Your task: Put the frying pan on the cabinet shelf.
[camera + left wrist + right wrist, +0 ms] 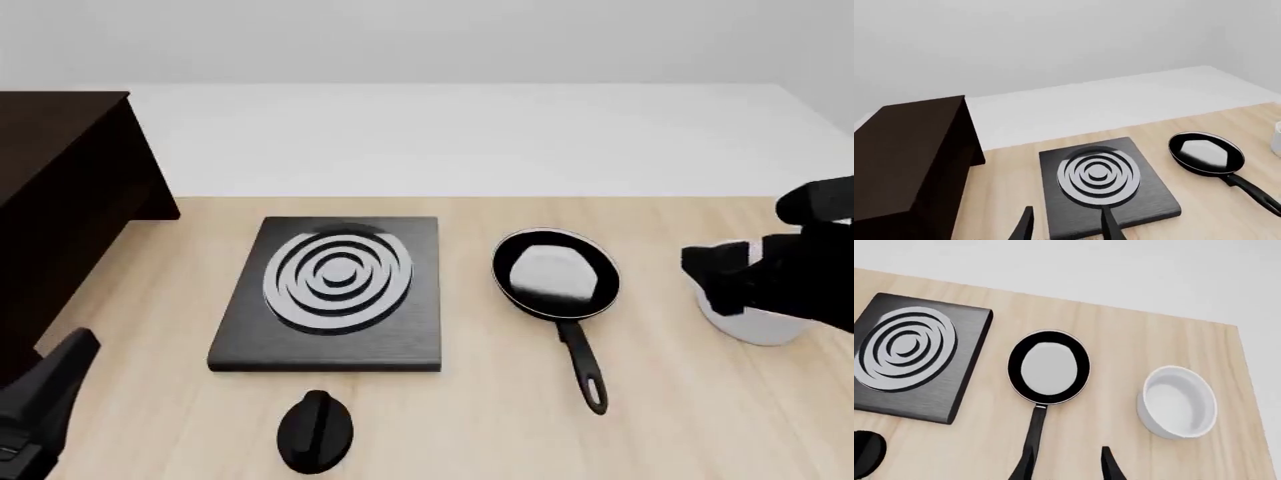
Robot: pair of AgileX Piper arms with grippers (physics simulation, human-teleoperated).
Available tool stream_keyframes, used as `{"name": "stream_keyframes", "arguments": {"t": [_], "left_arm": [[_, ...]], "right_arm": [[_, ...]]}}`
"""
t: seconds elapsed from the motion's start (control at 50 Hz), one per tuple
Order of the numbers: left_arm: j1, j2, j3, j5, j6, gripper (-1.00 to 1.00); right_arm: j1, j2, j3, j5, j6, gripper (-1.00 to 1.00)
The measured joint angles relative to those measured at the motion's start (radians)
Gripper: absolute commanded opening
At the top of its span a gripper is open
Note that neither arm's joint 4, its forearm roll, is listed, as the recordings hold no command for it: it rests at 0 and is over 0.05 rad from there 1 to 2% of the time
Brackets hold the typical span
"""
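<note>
Your frying pan (555,272) lies flat on the table just right of center in the front view, its long handle running down toward the lower edge, and your right gripper (1066,465), fingers spread and holding nothing, hangs at the right edge nearer to it than the left gripper (1066,227), also spread and empty at the lower left. The cabinet shelf (54,125) sits far off at the upper left, past the stove plate (334,290). The white bowl (1178,401) right of the pan looks empty.
</note>
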Motion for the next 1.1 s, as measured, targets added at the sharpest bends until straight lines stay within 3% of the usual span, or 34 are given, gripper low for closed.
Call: {"name": "stream_keyframes", "arguments": {"t": [0.28, 1.1], "left_arm": [[-0.010, 0.004, 0.000, 0.003, -0.001, 1.00], [-0.039, 0.023, 0.007, -0.003, -0.036, 1.00]], "right_arm": [[0.032, 0.147, -0.005, -0.036, -0.020, 1.00], [0.112, 0.426, 0.063, -0.223, 0.011, 1.00]]}}
